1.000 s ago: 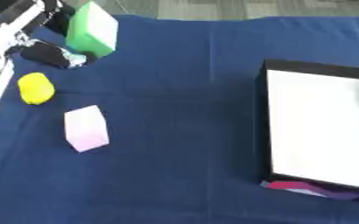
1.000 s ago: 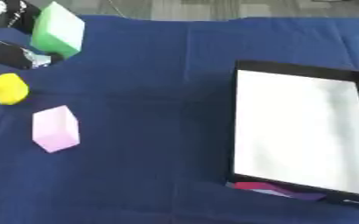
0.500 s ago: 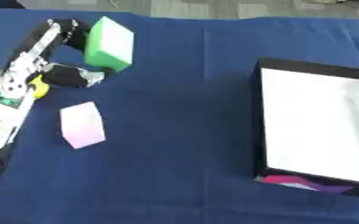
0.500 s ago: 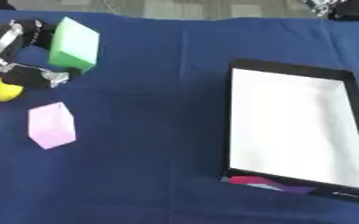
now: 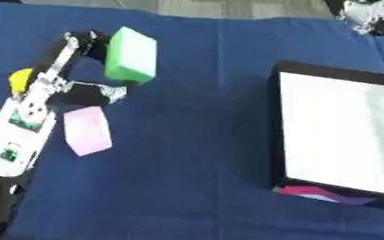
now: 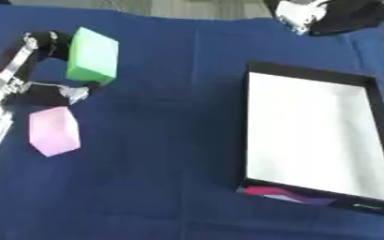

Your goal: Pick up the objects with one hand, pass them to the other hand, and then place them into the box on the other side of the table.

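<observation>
My left hand [image 5: 79,70] reaches in from the left edge, forearm stretched up the table, fingers and thumb curled round a green block [image 5: 131,55]; my right hand [image 6: 310,14] shows at the top right, its fingers unclear

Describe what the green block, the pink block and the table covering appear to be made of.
Green block: probably foam or matte plastic; flat, even colour, no shine. Pink block: likely the same, pale and matte with softened edges. Table covering: looks like blue cloth, dull with a faint crease line.
</observation>
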